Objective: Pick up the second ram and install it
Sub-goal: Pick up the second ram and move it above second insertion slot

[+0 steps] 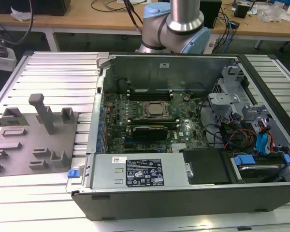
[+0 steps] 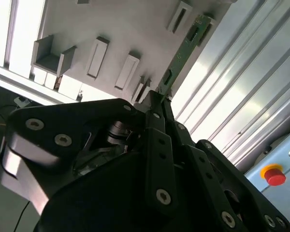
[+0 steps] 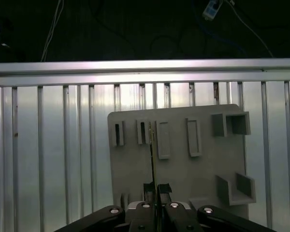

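Fingers (image 2: 154,126) grip one ram (image 2: 180,57) (green) — one grey fixture (image 3: 193,174) beyond.

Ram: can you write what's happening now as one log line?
pincer shut on ram | ram over grey plate, end near a slot | install not yet done

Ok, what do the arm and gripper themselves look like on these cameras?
In the exterior view, the silver-grey tubular robot arm has rounded light-blue joint caps. In the second wrist view, the matte black linkage gripper is built of flat angular bars pinned with round silver screw heads. It narrows to two slim fingers.
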Action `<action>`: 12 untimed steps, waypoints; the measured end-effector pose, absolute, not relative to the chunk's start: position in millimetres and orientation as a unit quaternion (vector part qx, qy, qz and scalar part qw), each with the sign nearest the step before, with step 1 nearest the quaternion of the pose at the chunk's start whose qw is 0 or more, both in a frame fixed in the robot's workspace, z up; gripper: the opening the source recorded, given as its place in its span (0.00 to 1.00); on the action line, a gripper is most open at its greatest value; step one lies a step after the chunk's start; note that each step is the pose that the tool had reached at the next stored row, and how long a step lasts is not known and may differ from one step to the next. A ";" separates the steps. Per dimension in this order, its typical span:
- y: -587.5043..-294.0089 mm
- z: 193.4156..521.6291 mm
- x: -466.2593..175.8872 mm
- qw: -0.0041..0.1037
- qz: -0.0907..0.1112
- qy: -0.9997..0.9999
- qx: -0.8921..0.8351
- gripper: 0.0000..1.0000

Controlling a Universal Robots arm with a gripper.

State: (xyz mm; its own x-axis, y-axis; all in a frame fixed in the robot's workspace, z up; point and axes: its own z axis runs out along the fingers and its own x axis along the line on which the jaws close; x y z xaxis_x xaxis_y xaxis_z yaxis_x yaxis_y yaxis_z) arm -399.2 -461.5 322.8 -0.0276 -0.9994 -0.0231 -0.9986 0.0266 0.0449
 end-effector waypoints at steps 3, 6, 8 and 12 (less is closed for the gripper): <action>-461.5 330.3 -399.2 0.007 -0.024 -0.716 0.697 0.14; -461.4 334.7 -399.2 0.007 -0.024 -0.716 0.697 0.14; -461.5 339.6 -399.2 0.007 -0.024 -0.716 0.697 0.14; -461.4 346.1 -399.2 0.007 -0.024 -0.716 0.697 0.14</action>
